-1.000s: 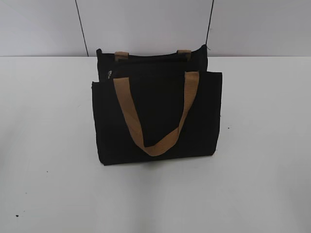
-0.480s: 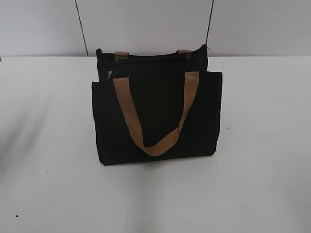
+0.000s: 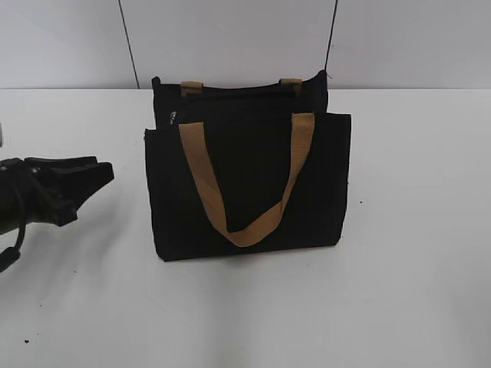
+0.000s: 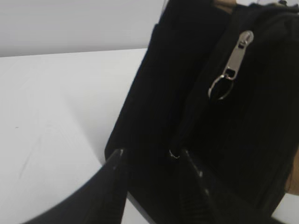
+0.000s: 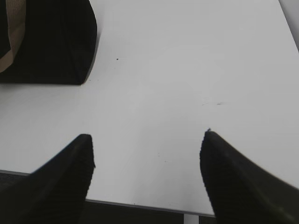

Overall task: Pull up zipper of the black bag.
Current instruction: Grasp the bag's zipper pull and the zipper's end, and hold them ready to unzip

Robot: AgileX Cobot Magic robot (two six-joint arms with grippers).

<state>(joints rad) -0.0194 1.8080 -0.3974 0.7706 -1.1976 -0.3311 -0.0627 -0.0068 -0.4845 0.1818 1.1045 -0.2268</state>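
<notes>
The black bag [image 3: 249,184] stands upright on the white table, with a tan strap handle [image 3: 245,230] hanging down its front. The zipper pull [image 3: 173,117], small and silver, sits at the left end of the bag's top edge; the left wrist view shows it close up [image 4: 232,63], hanging with a ring. My left gripper [image 3: 100,172] is open and empty to the left of the bag; in its wrist view [image 4: 150,156] the fingers frame the bag's left end [image 4: 159,107] below the pull. My right gripper [image 5: 147,140] is open and empty over bare table, out of the exterior view.
The white table [image 3: 414,291] spreads around the bag, with a grey wall [image 3: 230,38] behind it. The right wrist view shows the bag's corner [image 5: 51,42] at upper left and the table's front edge [image 5: 140,204] below the fingers.
My left gripper has come into the exterior view from the left edge and now sits near the bag's left side. The bag has not moved.
</notes>
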